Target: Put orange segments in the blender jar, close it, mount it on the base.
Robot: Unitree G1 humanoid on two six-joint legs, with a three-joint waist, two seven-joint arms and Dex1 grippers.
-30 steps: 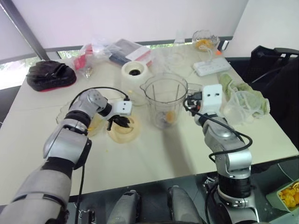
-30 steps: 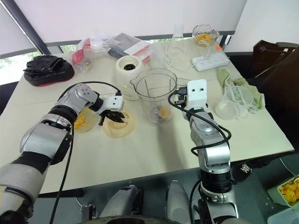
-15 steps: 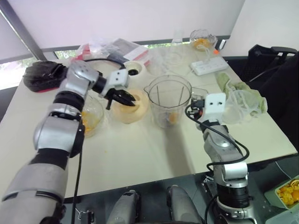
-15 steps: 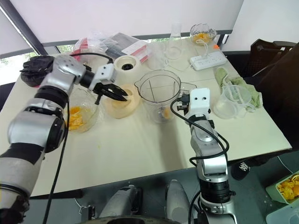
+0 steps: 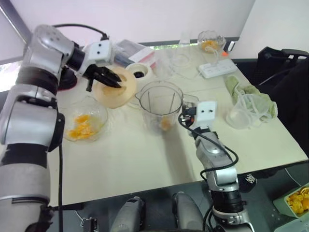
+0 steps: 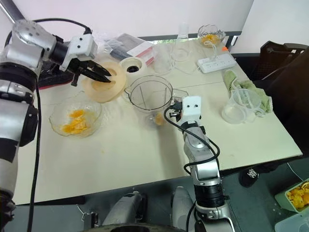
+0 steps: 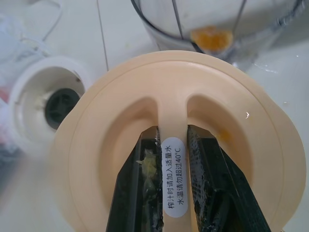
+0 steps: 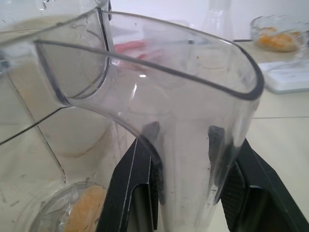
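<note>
The only legible writing is a white oval sticker (image 7: 173, 179) on the lid's grip rib, printed in black Chinese characters: 榨汁时请加入适量水 / 水温请勿超过40°C.

The lid (image 5: 115, 96) is a smooth, matte, cream plastic disc with a raised rim and two scooped hollows either side of the narrow central rib. The left tool (image 7: 172, 131) is closed on that rib, one black finger in each hollow, and holds the lid tilted in the upper left of the head view. Bits of pale pulp cling to one finger.

Just right of the lid, near the centre of the frame, the blender jar (image 5: 161, 108) stands upright on the pale desk (image 5: 135, 154). It is clear, glossy, tapered plastic with a pouring lip and vertical ribs inside, and its mouth is open. One orange segment (image 5: 165, 123) lies at its bottom. The right tool (image 8: 190, 159) is clamped on the jar's curved transparent handle (image 8: 203, 121), its dark fingers showing through the plastic on both sides.

Behind the lid sits the blender base (image 5: 139, 72), a round white housing with a black coupling in its well.

At the left, below the lid, a clear glass bowl (image 5: 99, 108) holds a heap of orange segments (image 5: 79, 128). A white power strip (image 5: 219, 67) lies at the upper right, with a small glass dish (image 5: 202, 37) of orange pieces behind it.
</note>
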